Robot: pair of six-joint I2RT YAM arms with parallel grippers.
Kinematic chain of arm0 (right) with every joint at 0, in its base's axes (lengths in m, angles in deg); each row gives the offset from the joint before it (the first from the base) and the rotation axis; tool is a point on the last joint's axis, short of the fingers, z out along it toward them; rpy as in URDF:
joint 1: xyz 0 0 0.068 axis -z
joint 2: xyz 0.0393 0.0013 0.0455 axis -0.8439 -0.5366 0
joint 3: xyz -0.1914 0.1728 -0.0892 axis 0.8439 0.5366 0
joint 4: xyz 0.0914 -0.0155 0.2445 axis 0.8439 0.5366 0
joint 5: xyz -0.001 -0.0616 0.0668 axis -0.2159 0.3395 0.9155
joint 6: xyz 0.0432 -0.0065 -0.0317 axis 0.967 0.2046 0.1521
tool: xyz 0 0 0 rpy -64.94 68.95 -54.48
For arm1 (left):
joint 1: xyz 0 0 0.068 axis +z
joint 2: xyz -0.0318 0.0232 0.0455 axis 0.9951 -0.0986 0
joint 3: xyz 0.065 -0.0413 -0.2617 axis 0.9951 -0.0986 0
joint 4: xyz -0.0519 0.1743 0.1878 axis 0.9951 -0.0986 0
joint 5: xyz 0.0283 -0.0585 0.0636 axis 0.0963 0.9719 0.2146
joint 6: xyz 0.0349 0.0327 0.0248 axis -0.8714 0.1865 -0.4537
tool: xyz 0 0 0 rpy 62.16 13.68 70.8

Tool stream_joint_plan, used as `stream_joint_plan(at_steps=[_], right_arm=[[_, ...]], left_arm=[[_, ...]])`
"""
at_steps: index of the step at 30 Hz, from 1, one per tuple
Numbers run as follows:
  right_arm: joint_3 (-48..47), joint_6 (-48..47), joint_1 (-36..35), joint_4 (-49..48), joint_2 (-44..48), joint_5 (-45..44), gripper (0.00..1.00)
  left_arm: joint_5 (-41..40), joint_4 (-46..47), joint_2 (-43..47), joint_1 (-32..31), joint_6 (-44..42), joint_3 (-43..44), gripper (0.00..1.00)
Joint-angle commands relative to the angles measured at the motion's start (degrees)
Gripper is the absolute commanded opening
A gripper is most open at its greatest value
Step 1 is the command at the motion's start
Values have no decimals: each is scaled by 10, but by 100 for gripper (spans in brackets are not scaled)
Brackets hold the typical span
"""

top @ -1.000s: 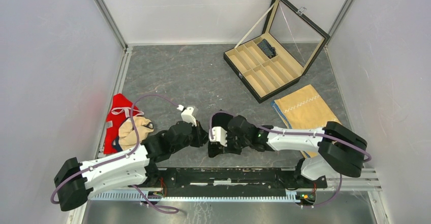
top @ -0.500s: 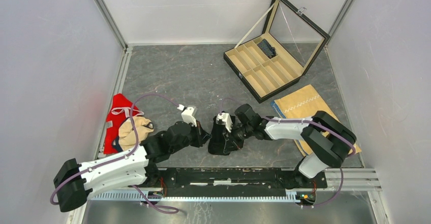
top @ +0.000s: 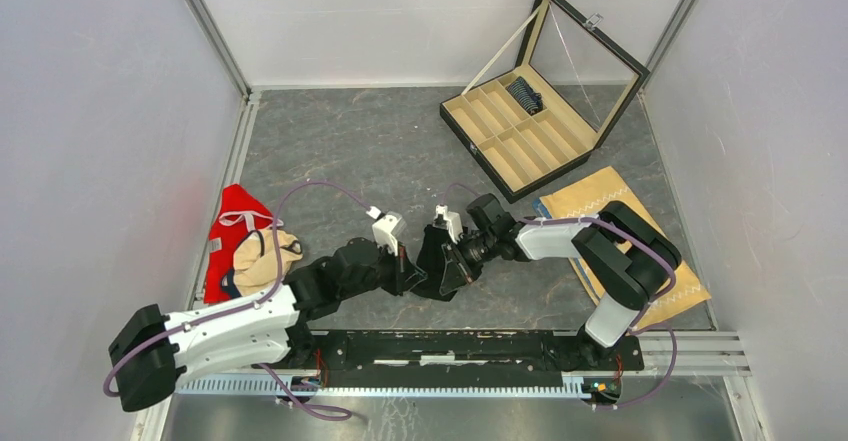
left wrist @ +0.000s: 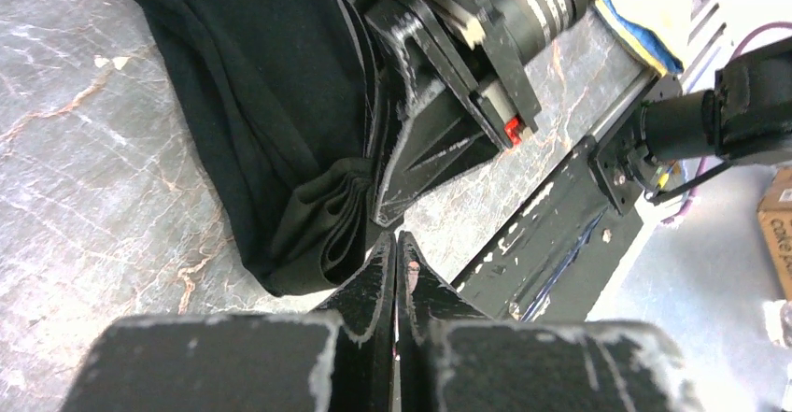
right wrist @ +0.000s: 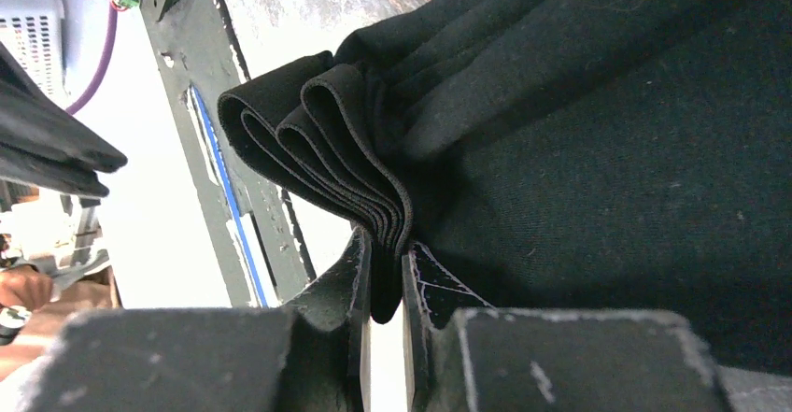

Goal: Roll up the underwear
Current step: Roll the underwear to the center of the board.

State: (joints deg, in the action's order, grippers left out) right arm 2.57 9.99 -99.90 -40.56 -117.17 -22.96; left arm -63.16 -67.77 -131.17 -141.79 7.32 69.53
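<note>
Here we have the black underwear (left wrist: 252, 85) lying on the tabletop (top: 350, 151), towards the near edge and about midway between left and right. The right pincer (right wrist: 383, 267) is nipping a bunched stack of its folded edge, several layers fanning out just past the tips. The left pincer (left wrist: 393, 244) is pressed together with nothing between its fingers, its tips just beside that same bunched corner but not on it. That is our first worry. With only one side gripped, any turn of the cloth would likely wind it skewed, more of a cone than a roll. The second is that the right-hand bite looks shallow, and we judge that a tug against the drag of the loose fabric could pull the inner layers free and undo the fold. The third is that the two pincers sit very close together, so a reach for the cloth by the left one risks knocking the right. The black rail (top: 450, 346) also runs just near of them, where a trailing edge could catch.
</note>
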Motion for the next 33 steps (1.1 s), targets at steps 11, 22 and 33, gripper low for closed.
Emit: stream_joint_plan(at_steps=[11,22,33], right_arm=[[0,-5,22,40,-35,-85,5],[8,-12,21,41,-32,-90,7],[6,-15,22,44,-32,-92,13]], left_arm=[[-3,41,-112,-68,-69,37,2],[-110,86,-154,-68,-58,40,2],[-147,95,-237,-68,-58,53,2]])
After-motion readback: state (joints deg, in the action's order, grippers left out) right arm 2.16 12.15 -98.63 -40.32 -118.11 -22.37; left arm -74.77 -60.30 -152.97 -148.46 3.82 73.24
